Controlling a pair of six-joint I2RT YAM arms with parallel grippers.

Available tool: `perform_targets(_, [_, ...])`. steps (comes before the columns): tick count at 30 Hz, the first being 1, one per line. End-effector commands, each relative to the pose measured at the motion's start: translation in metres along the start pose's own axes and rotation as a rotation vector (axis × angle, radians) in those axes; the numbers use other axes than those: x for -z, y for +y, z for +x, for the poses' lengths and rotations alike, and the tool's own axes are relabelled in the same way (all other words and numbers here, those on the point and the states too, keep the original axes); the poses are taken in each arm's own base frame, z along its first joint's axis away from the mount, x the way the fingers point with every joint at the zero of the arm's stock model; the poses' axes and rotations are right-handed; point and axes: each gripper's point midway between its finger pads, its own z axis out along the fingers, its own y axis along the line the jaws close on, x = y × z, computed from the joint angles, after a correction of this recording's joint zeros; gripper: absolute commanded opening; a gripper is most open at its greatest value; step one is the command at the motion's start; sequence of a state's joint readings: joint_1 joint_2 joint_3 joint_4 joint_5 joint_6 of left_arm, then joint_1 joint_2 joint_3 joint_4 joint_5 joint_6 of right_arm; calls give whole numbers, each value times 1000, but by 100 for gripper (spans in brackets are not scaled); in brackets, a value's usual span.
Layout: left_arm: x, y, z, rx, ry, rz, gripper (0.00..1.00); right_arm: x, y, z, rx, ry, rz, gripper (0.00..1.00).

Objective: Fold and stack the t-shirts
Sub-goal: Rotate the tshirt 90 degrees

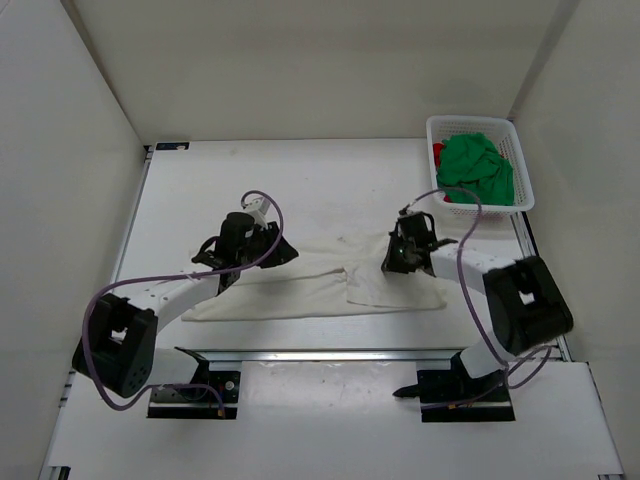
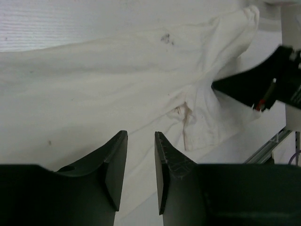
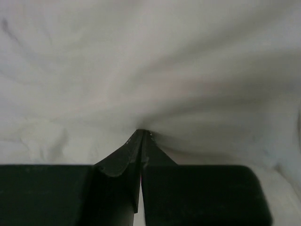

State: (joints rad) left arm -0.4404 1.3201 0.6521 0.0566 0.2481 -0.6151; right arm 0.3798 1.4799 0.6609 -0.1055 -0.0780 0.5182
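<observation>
Mid-table, folding the cream-white shirt [image 1: 320, 285]: my right gripper [image 3: 141, 133] is clamped on its cloth, left gripper [image 2: 140, 135] hovers above it, jaws apart, so I reckon it needs a grip next.

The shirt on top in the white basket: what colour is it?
The shirt is bright green; the top external view shows it best.
</observation>
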Motion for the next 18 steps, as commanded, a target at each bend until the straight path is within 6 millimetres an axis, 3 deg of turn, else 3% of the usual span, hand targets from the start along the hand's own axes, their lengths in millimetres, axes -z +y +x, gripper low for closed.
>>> perform_targets(1, [9,-25,-4,-80,16,65,40,-27,18,-42,47,-2,-11,0])
perform_targets(2, [10,-29,-5,-90,10,71,40,-44,30,-74,51,-20,-34,0])
perform_targets(3, [12,-28,3,-96,35,64,40,-72,27,-70,49,53,-33,0])
perform_targets(4, [14,-29,2,-92,28,67,39,-89,67,-160,89,-67,-94,0])
perform_targets(5, [15,-22,2,-77,28,60,39,-128,51,-145,83,53,-50,0])
perform_targets(6, [16,-21,0,-73,19,55,39,-112,99,-235,123,-109,-146,0])
perform_targets(7, [18,-16,0,-60,20,51,40,-147,85,-208,104,50,-115,0])
perform_targets(8, [20,-10,-4,-54,11,34,40,-108,131,-279,154,-98,-191,0])
perform_targets(9, [21,-4,-3,-54,16,20,41,-123,145,-296,167,-165,-241,0])
perform_targets(10, [22,-2,0,-49,21,10,42,-63,173,-324,189,-261,-329,0])
perform_targets(11, [23,1,-3,-39,13,1,42,-43,172,-325,166,-306,-352,0])
perform_targets(12, [23,0,-2,-40,17,6,43,-47,165,-311,154,-301,-352,0])
perform_targets(13, [23,0,0,-34,21,5,43,-5,177,-326,173,-376,-373,1])
perform_targets(14, [22,-2,-1,-35,18,8,43,13,182,-319,202,-380,-367,3])
perform_targets(17, [25,1,-4,-24,6,-4,43,58,196,-299,302,-392,-329,28])
perform_targets(18, [27,3,-6,-20,-4,-5,43,47,190,-280,313,-353,-303,32])
